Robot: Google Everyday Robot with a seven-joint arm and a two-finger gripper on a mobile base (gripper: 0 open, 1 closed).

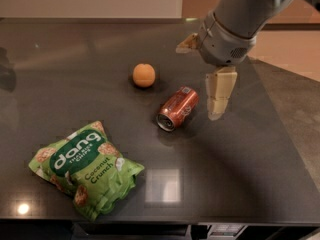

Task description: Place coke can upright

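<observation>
- Coke can (178, 108) is lying on its side near the middle of the dark worktop (75, 64), not standing upright.
- Its silver top is facing down-left toward the camera, while its base is pointing up-right.
- White script is showing along its red-brown side.
- End effector (219, 96) is hanging just to the right of the can, level with the can's far end, with a narrow gap showing between the two.
- It is pointing downward toward the worktop, and it is gripping nothing.
- It is set wide open.
- Grey arm (235, 19) is reaching in from the upper right corner and carrying the cream-coloured end effector below it.
- Round orange fruit (144, 75) is sitting up-left of the can, near it but apart.
- Green chip bag (84, 169) is lying flat toward the front left of the worktop, well apart from the can.
- Pale square of reflected light (162, 185) is showing on the worktop in front of the can, to the right of the bag.
</observation>
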